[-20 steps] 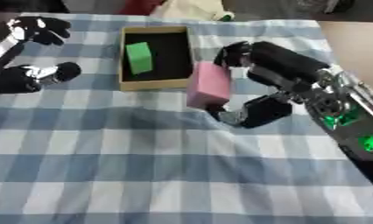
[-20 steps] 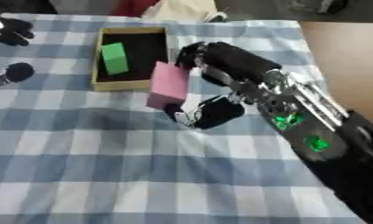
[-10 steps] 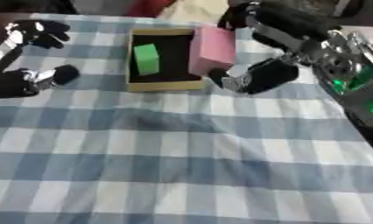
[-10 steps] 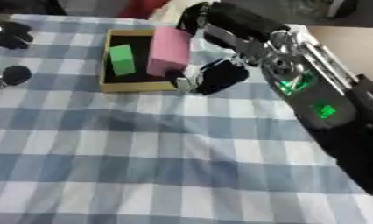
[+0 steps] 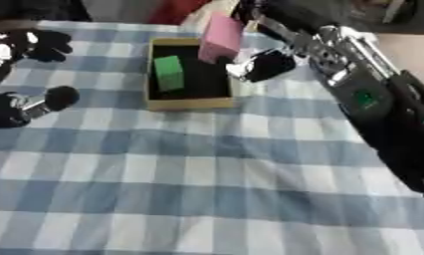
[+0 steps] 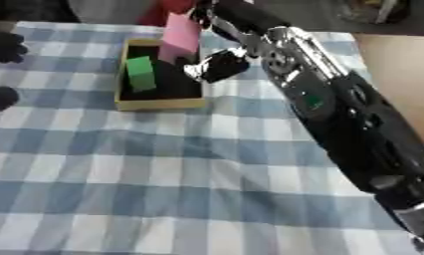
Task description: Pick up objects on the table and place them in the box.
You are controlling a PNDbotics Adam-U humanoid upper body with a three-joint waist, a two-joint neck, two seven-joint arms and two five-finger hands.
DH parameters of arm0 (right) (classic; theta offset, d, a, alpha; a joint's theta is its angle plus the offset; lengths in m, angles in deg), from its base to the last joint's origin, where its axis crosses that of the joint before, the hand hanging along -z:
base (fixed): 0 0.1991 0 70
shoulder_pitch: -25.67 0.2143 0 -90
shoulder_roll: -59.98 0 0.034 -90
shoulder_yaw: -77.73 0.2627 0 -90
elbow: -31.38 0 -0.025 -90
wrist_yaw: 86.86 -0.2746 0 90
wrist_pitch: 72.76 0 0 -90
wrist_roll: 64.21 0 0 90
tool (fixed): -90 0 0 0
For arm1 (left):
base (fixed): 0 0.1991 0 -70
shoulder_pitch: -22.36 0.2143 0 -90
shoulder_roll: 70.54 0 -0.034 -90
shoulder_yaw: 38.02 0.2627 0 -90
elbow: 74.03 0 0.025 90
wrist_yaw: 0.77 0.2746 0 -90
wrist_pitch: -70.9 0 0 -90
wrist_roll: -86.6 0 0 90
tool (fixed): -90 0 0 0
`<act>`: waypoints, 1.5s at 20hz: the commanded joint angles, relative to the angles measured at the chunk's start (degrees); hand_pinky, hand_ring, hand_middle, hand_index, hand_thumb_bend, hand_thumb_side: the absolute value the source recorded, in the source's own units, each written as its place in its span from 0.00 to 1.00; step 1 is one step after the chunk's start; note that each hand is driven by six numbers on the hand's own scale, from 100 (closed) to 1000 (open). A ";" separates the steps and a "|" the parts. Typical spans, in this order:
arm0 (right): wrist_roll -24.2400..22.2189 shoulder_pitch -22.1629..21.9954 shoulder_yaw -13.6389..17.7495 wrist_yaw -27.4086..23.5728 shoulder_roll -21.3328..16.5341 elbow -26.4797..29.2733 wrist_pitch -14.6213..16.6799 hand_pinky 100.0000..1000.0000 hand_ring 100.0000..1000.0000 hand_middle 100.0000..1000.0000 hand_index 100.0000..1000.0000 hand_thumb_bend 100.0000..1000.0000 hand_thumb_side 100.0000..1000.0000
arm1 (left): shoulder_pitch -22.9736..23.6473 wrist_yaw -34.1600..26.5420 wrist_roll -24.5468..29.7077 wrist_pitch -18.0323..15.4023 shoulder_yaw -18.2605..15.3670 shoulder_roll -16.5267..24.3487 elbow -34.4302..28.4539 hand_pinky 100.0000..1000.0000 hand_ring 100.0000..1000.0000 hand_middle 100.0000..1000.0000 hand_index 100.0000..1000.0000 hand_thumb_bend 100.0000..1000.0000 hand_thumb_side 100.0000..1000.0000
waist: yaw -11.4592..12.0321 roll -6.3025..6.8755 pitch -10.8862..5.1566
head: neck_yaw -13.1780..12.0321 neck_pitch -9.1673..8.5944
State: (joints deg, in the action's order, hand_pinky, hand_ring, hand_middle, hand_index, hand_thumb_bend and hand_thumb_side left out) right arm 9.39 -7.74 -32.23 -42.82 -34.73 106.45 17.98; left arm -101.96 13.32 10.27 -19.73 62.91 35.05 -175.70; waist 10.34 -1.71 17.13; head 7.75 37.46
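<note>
Right hand pinching pink block, held over the box; green block inside, left of it. Left hand spread, far left. Blue-checked tablecloth below; bare tan surface beyond.

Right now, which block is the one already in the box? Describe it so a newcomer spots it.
Find the open tan box at the far side of the checked tablecloth. Standing on its dark floor, left half, is the green block. The pink block is instead held above the box's right edge by the right hand.
</note>
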 commanded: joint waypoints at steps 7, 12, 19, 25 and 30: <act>8.15 2.82 5.14 6.22 5.42 -14.49 1.98 0.81 0.73 0.69 0.55 0.16 0.43 | -1.33 -0.67 0.88 0.10 -0.22 -0.30 -1.82 0.79 0.72 0.69 0.87 0.70 0.81 | 1.29 0.75 -0.81 | 1.54 -0.96; 10.07 3.29 5.58 9.37 7.69 -18.53 3.07 0.81 0.73 0.70 0.55 0.16 0.43 | -1.56 -0.86 1.15 0.08 0.00 -0.64 -1.78 0.79 0.72 0.70 0.87 0.70 0.81 | 1.75 0.96 -0.84 | 2.10 -0.84; 10.71 3.22 5.12 13.41 9.15 -20.19 3.73 0.82 0.75 0.72 0.61 0.18 0.45 | -1.61 -1.01 1.19 0.11 0.02 -0.87 -1.57 0.79 0.72 0.69 0.87 0.69 0.82 | 1.85 0.87 -0.95 | 2.30 -0.54; 10.27 3.03 4.43 17.09 9.05 -19.55 3.33 0.83 0.78 0.76 0.89 0.31 0.53 | -1.55 -1.04 0.89 0.14 -0.22 -0.81 -1.46 0.79 0.72 0.69 0.87 0.69 0.82 | 1.66 0.78 -0.94 | 2.10 -0.36; 9.49 2.78 4.12 18.92 7.97 -17.43 1.90 0.84 0.80 0.78 0.99 0.57 0.70 | -1.19 -1.07 0.45 0.39 -0.70 -0.53 -0.95 0.79 0.72 0.69 0.87 0.69 0.82 | 1.10 0.75 -1.07 | 1.55 -0.28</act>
State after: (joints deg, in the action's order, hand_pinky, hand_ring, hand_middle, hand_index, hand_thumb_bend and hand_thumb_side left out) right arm 18.93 -5.92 -28.17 -24.62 -25.26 87.29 20.31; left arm -102.47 12.57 11.00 -19.42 63.22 33.26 -176.31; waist 11.36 -1.20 17.30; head 9.55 37.19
